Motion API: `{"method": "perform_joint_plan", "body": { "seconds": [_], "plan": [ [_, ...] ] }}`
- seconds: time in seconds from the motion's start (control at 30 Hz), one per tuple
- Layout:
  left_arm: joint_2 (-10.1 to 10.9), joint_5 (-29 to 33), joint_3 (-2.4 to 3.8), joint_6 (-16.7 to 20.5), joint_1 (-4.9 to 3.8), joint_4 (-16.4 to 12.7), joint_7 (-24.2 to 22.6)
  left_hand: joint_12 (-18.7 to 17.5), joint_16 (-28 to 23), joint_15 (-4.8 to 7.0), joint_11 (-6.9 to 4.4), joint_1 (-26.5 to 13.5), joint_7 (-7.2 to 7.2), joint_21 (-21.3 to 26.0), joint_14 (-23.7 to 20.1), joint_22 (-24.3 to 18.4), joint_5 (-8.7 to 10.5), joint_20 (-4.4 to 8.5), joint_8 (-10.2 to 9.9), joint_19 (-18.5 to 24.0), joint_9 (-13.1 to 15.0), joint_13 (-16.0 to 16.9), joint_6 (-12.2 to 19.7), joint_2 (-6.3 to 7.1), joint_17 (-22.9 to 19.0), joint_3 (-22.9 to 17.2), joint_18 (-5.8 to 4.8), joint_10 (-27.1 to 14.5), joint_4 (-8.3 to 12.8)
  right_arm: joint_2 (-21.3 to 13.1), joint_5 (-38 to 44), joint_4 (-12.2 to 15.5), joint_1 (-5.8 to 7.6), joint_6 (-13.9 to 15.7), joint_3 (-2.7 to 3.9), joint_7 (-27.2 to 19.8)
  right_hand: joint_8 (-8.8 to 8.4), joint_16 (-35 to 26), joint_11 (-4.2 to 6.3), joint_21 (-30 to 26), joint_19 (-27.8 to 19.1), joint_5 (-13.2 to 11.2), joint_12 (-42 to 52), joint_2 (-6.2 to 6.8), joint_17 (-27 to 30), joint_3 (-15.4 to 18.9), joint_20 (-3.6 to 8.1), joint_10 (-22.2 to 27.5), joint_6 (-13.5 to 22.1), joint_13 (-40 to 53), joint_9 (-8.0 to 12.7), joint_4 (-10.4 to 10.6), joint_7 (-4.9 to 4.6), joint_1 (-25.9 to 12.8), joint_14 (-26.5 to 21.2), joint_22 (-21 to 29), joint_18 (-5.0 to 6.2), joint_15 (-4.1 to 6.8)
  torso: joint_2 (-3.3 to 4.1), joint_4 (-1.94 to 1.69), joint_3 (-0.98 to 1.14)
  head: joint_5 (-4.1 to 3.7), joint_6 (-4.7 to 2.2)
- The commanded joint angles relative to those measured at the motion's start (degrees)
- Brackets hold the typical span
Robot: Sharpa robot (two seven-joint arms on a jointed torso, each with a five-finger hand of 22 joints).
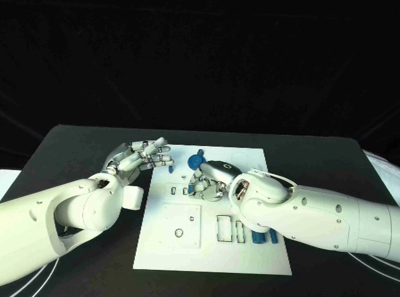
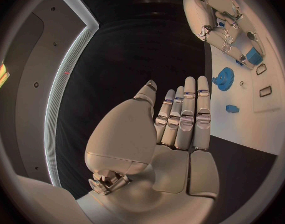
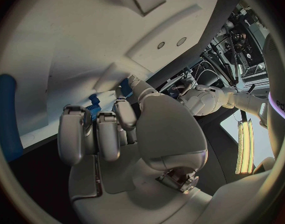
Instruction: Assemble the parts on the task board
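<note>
L hand (image 1: pixel 139 156) hovers at task board (image 1: pixel 254 257) edge, fingers straight, empty. R hand (image 1: pixel 211 180) curled over board; can't tell what it grips.

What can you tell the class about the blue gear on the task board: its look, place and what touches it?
The blue gear is a small, round, toothed wheel that looks like plastic, with a darker hub in its middle. It lies flat near the far edge of the white task board. In the left wrist view it lies free, just ahead of the right hand, whose curled fingers are close by. The left hand is beside the board, apart from it.
</note>
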State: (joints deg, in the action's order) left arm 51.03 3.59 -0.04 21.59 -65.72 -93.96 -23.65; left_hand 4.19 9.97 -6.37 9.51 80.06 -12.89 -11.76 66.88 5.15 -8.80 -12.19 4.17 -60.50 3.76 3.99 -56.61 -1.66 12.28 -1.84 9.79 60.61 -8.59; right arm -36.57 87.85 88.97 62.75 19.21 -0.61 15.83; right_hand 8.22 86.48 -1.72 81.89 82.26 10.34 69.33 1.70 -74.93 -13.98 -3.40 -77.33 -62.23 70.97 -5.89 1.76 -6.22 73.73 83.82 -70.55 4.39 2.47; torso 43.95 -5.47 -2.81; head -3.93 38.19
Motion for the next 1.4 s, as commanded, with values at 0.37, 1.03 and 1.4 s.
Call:
{"method": "perform_joint_plan", "body": {
  "seconds": [0.37, 1.03, 1.4],
  "plan": [
    [-0.05, -0.32, 0.03, -1.17, -0.02, -0.12, -0.37, -0.20, -0.32, 0.03, 0.17, 0.38, -0.20, 0.18, -0.29, -0.05, 0.29, -0.18, -0.21, -0.04, -0.02, -0.06, 0.12, -0.18, 0.05, -0.08, 0.54, -0.18, 0.28, -0.03, 1.31, -0.29, -0.69, -3.23, -0.59, 1.33, -1.09, -0.46, -0.34, -0.51, -0.29, 2.63, -1.29, 2.01, -7.52, 1.44, -0.30, 1.08, 1.61, -0.82, 0.31, 0.57, -0.77, -1.89, 4.62, 0.26, -0.51, -0.26, 0.00, 0.05, -0.01, 0.04, 0.07],
    [-0.07, -0.32, 0.03, -1.19, -0.02, -0.07, -0.31, -0.23, -0.40, 0.01, 0.19, 0.41, -0.23, 0.24, -0.33, -0.08, 0.30, -0.19, -0.23, -0.05, -0.04, -0.07, 0.19, -0.17, 0.12, -0.10, 0.53, -0.25, 0.38, -0.03, 1.68, 0.22, -0.88, 2.51, -0.63, 0.99, -2.93, -1.07, -1.45, -0.93, -0.57, 2.20, -5.82, 4.34, -6.66, 5.39, -1.18, 4.75, 5.68, -4.78, 1.00, 2.45, -1.87, -4.16, 4.41, 0.88, -0.40, -1.20, 0.00, 0.05, 0.02, -0.12, 0.03],
    [-0.08, -1.09, 0.02, -1.56, -0.02, 0.21, 0.25, -0.17, -0.23, 0.14, 0.10, 0.49, -0.11, 0.18, 0.09, -0.06, 0.29, -0.13, -0.16, -0.31, -0.01, -0.05, 0.09, -0.26, 0.34, -0.18, 0.60, -0.13, 0.53, -1.13, 1.80, 2.31, -1.53, 11.70, -0.61, -1.46, -3.17, -1.45, -1.79, -1.09, -0.69, 2.87, -7.09, 4.54, -6.14, 7.93, -1.45, 6.22, 7.13, -6.16, 1.31, 3.92, -2.25, -4.20, 4.28, 1.09, -0.36, -1.48, -0.05, 0.09, 0.10, -0.03, -0.10]
  ]
}}
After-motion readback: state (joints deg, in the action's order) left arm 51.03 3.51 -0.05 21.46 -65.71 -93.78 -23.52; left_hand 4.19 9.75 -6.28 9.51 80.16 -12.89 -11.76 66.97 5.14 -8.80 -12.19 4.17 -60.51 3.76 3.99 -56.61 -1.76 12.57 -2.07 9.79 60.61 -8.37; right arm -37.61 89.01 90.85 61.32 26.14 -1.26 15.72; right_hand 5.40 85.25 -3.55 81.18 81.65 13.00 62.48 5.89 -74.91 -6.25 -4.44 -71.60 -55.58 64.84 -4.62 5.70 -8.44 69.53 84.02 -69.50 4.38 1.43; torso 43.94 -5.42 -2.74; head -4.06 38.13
